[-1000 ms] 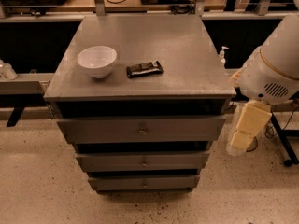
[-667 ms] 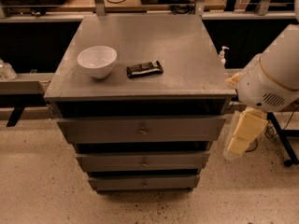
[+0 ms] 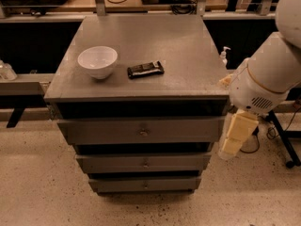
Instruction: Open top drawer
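Finding: the top drawer (image 3: 178, 130) is shut. Its wide grey front sits directly under the cabinet's surface (image 3: 188, 41), with the small round knob (image 3: 143, 132) at the centre of the front and nothing touching it. The two narrower drawers below, middle (image 3: 178, 162) and bottom (image 3: 117, 184), are also shut and stand set back from it, which leaves the top front as the most forward face and the easiest to reach. My gripper (image 3: 231, 142) hangs pointing downward off the cabinet's right side, higher than the top drawer's front and just beside its right end but apart from it. I cannot tell whether the gripper is apart or together, and it holds nothing that I can make out. My arm (image 3: 263, 81) stands clear of the right front corner; I judge this a staging posture, kept off to the side so the drawer front is unobstructed before an approach. On the surface, a white bowl (image 3: 97, 61) and a dark wrapped bar (image 3: 146, 69) lie near each other toward the front left, well back from the edge. I judge they should not be disturbed by a straight pull. Assessment: the task is not begun; the gripper must travel down and left across the front to the knob, and the knob's small size leaves little margin for misalignment.
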Robot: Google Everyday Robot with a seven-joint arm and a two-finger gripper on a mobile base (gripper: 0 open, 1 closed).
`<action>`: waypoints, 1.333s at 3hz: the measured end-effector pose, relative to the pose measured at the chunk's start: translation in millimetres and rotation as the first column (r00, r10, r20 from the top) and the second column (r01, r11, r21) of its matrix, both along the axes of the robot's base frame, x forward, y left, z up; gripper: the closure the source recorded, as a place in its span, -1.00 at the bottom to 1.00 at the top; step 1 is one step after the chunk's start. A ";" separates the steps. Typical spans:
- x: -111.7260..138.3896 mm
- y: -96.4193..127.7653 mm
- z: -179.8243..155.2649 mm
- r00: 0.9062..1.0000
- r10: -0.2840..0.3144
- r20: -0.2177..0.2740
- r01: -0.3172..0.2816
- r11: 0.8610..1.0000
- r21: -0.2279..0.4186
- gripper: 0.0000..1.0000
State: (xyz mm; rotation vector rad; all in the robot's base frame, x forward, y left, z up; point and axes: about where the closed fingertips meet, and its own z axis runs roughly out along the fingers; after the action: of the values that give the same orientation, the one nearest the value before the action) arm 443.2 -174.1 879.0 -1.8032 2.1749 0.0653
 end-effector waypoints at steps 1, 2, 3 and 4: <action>-15.1 17.1 -36.6 0.999 0.034 -0.038 -0.034 0.999 0.015 -1.00; -27.6 40.8 -83.6 0.996 0.085 -0.006 -0.084 0.992 0.091 -1.00; -14.3 68.3 -119.0 0.989 0.126 0.076 -0.136 0.980 0.145 -1.00; 20.7 88.3 -135.9 0.976 0.144 0.163 -0.173 0.968 0.180 -1.00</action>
State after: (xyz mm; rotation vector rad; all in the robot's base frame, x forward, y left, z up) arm 463.8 -85.8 743.1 -1.8063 1.8511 0.1662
